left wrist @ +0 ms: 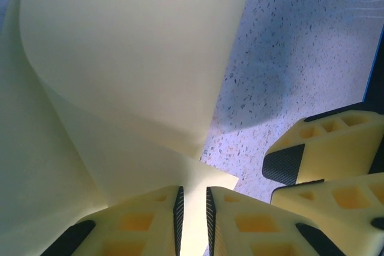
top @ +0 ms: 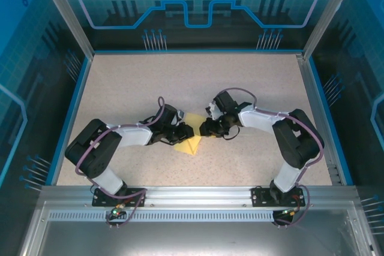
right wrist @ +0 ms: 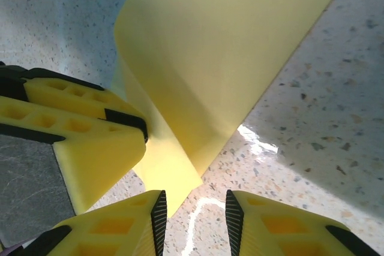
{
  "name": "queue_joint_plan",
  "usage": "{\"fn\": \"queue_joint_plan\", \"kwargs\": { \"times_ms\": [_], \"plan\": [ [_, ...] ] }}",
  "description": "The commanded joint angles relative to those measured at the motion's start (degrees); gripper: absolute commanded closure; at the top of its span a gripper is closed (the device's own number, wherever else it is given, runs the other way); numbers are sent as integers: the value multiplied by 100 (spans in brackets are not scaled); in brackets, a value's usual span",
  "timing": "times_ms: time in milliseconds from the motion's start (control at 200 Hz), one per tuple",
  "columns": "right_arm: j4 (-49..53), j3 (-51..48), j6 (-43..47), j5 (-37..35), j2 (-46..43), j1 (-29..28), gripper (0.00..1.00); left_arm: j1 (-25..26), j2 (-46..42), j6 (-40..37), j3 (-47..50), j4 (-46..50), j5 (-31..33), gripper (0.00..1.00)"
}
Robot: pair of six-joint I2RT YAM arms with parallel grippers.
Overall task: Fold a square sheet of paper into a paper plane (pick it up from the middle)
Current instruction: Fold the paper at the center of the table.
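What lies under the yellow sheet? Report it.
Around the square sheet of paper the speckled table shows, so it likely rests on the tabletop. Its raised flap covers a lower layer; beneath that is hidden.

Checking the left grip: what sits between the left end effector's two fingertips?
A fold of the thin pale-yellow square sheet of paper runs between the left end effector's pads, seen in the left wrist view.

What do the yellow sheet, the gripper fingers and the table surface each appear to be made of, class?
Sheet of paper: thin matte paper, pale yellow; it curls and holds a fold. Left gripper fingers: apparently moulded yellow plastic with honeycomb-like pockets and dark ribbed pads, probably rubber. Table: pale speckled surface like stone-effect laminate, slightly glossy, with a bright glint; exact material unclear.
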State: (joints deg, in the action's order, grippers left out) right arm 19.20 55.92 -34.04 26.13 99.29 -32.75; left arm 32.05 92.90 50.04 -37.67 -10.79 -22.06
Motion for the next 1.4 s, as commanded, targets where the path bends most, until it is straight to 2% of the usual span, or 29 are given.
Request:
{"fn": "queue_joint_plan", "kwargs": {
  "times_ms": [0,585,680,750,880,1396],
  "plan": [
    [-94,53,60,174,221,-98,66,28,-69,-62,-3,114,80,78],
    [-485,105,-111,284,498,-196,72,21,-113,-62,-11,156,88,78],
    [-455,161,-129,246,534,-198,78,26,-122,-64,-13,169,88,78],
    [-292,270,-100,180,599,-179,87,26,-132,-53,-29,174,81,78],
    [-51,392,14,-43,678,-174,92,23,-214,-59,-48,230,37,77],
    [92,607,297,-189,838,-178,93,29,-202,-21,-135,155,-254,76]
  ]
}}
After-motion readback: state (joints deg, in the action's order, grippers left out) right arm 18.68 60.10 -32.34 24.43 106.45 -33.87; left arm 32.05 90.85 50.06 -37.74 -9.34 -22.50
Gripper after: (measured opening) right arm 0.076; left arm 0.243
